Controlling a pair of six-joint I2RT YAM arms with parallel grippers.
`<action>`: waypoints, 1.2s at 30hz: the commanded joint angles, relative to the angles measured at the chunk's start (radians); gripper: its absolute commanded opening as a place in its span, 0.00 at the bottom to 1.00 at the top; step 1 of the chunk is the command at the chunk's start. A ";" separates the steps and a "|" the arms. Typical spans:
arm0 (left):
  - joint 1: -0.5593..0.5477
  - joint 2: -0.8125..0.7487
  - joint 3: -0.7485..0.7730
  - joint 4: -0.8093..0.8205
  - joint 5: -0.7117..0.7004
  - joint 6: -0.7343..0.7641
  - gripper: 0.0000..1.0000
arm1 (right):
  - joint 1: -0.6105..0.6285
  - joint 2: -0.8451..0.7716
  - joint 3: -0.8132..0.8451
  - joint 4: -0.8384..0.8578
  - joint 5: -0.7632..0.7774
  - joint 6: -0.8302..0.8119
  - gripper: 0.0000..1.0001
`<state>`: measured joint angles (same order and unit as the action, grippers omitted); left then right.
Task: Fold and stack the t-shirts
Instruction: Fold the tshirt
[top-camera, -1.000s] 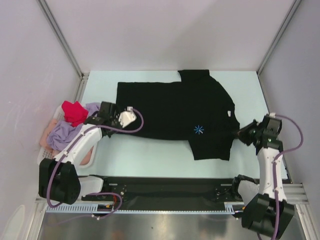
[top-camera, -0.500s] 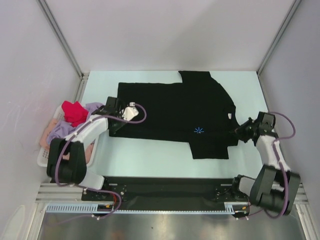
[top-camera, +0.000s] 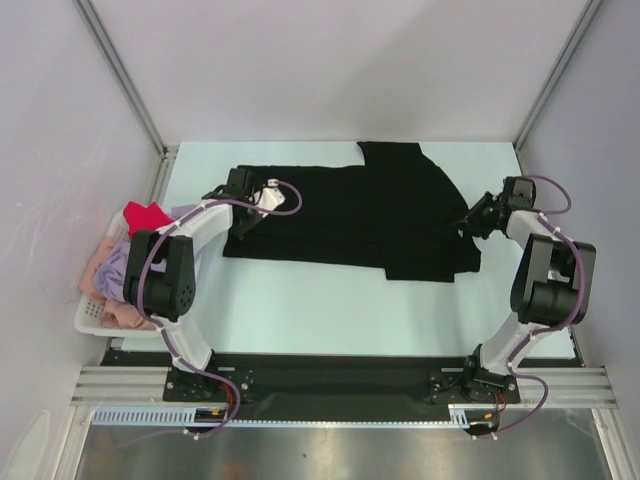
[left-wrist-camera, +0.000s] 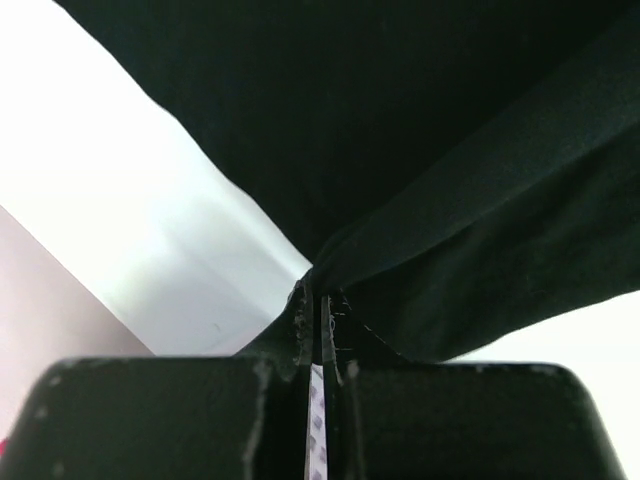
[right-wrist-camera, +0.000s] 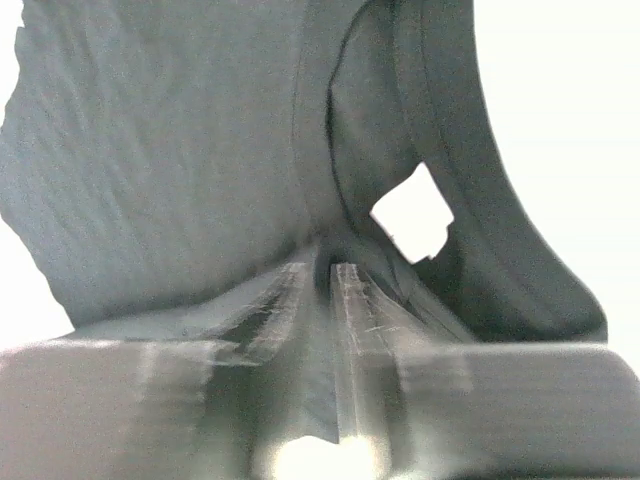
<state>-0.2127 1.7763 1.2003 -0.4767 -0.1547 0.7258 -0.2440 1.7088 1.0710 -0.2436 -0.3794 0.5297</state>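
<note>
Left hand (left-wrist-camera: 318, 300) pinching black t-shirt (top-camera: 370, 215) hem, right hand (right-wrist-camera: 322, 265) pinching collar

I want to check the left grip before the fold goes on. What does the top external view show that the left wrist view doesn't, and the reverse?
Only the top external view shows the whole black t-shirt lying on the table, the right gripper at its collar end, and the basket holding a red shirt and a lavender shirt. Only the left wrist view shows the left gripper shut, with a pinch of black cloth between its fingers. Both show black cloth against the pale table.
</note>
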 joint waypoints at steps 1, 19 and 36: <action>0.009 0.031 0.061 0.004 -0.011 -0.034 0.02 | 0.008 0.052 0.069 0.055 -0.019 -0.036 0.34; 0.035 0.078 0.047 0.150 -0.026 -0.039 0.43 | 0.083 -0.083 -0.098 -0.178 0.177 -0.175 0.38; 0.035 0.124 0.039 0.190 -0.039 0.049 0.13 | 0.107 -0.031 -0.094 -0.192 0.229 -0.204 0.45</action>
<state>-0.1852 1.9106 1.2297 -0.3138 -0.1890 0.7570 -0.1497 1.6855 0.9668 -0.4255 -0.2169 0.3603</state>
